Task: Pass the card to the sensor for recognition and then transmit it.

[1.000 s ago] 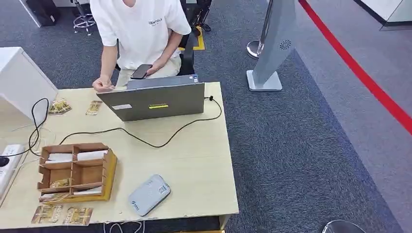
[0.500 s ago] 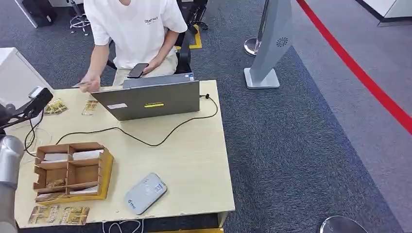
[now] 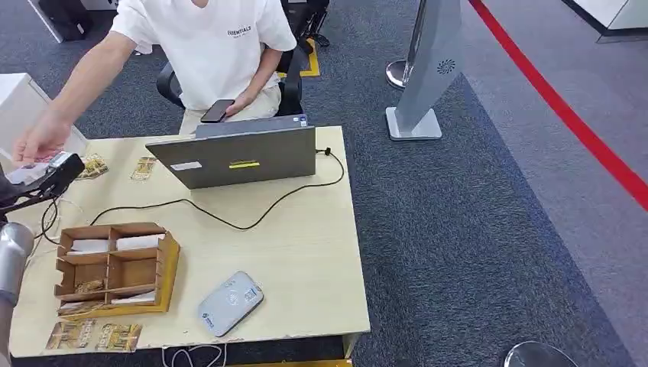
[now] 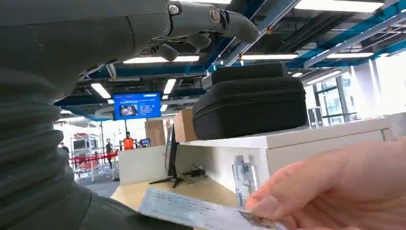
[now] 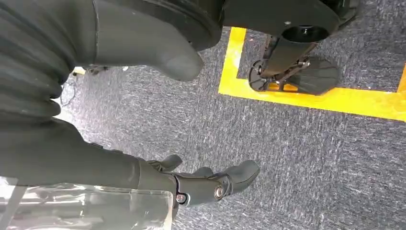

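Standing at the left edge of the table point(image 3: 306, 252), the left hand point(image 3: 46, 177) is raised above the tabletop, with a person's hand point(image 3: 38, 141) just beyond it. In the left wrist view the dark fingers point(image 4: 210, 19) extend well away from the rest of the hand, and the card point(image 4: 191, 213) lies below them. The person's fingertips pinch one end of the card. Its other end meets the dark lower part of the robot hand, and the hand does not grip it there.

The right hand point(image 5: 143, 175) hangs over grey carpet, thumb and fingers set apart, fingers loosely bent, holding nothing.

On the table, the grey sensor point(image 3: 231, 303) lies near the front edge, well apart from the card. A compartmented box point(image 3: 115, 267) sits to its left with pale and gold cards in several cells. Two gold cards point(image 3: 95, 336) lie flat in front of the box, and several more point(image 3: 144, 168) lie at the far left beside the laptop point(image 3: 244, 157). A black cable point(image 3: 229, 222) runs from the laptop's right side across the tabletop towards the left edge.

The person point(image 3: 206, 53), in a white shirt, sits behind the laptop, one arm stretched towards the left hand and the other resting a phone point(image 3: 218, 111) on the lap.
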{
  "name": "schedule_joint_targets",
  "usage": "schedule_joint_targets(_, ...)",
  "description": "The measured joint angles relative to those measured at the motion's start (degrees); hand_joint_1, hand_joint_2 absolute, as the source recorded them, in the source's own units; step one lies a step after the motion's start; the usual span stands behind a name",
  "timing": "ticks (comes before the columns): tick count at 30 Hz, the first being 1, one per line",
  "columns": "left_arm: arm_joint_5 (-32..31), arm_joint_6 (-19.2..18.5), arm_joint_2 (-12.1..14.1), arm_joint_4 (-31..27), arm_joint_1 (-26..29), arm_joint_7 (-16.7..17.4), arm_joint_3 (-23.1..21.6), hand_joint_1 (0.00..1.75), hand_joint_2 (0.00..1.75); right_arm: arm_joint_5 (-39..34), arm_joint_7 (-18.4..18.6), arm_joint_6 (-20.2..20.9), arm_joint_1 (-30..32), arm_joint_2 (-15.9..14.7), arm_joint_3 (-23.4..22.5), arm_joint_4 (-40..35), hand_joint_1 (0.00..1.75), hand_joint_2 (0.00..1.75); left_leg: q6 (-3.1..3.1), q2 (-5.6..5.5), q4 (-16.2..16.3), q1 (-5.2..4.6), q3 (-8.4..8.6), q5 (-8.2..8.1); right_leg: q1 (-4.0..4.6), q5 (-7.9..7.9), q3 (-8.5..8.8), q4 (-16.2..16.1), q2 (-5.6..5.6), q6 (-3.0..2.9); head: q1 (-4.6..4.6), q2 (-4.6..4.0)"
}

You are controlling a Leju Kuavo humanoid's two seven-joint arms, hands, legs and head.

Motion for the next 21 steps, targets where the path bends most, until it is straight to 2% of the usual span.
schedule_joint_targets(5,0.7,0.0,-0.1,0.0,0.9,0.5,-0.7,0.0,1.75,-0.1,-0.1,0.0,0.0,0.0,0.2,0.0,0.0,1.75,0.0,0.0,0.0,0.0,-0.01,0.0,0.0,0.0,0.0,0.0,0.0,0.0,0.0,0.0)
schedule_joint_targets(6,0.9,-0.1,-0.2,0.0,1.0,0.5,-0.7,1.75,1.75,-0.1,-0.1,0.0,0.0,0.0,0.2,0.0,0.0,1.75,0.0,0.0,0.0,0.0,-0.02,0.0,0.0,0.0,-0.01,0.0,0.0,0.0,0.0,0.0)
schedule_joint_targets(12,1.9,-0.6,-0.4,0.0,1.9,-0.7,-0.9,1.75,1.75,-0.3,-0.1,0.0,0.0,0.0,0.3,0.0,0.0,1.75,0.0,0.0,0.0,0.0,-0.01,0.0,0.0,0.0,-0.02,0.0,-0.01,0.0,0.0,0.0)
schedule_joint_targets(21,1.9,-0.7,-0.7,-0.6,2.8,-0.7,-1.9,1.75,1.75,-0.7,-0.1,0.0,0.0,0.0,0.3,0.0,0.0,1.75,0.0,-0.01,0.0,0.0,-0.02,0.0,0.0,0.0,-0.03,0.0,-0.01,0.0,0.0,0.0)
